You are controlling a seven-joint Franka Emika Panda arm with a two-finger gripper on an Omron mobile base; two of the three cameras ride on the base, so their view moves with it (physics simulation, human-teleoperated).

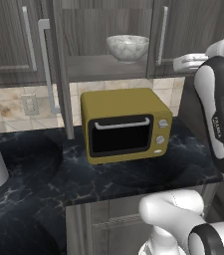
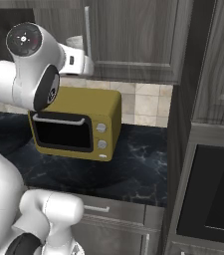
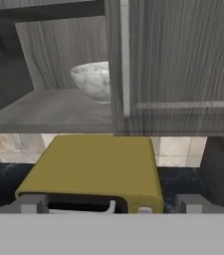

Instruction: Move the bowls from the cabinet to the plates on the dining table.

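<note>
Barely started, judging by this: the grey-white marbled stone bowl [image 1: 127, 47] is parked on the shelf of the opened dark wood-grain wall cabinet [image 1: 14, 45], above the mustard-yellow toaster oven [image 1: 126, 124]. Nothing's gripped; the gripper [image 3: 111, 201] is spread wide, near the shelf.

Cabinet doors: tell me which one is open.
The left door, swung out edge-on above the counter, exposing the marbled bowl on the shelf. The right door is shut.
</note>
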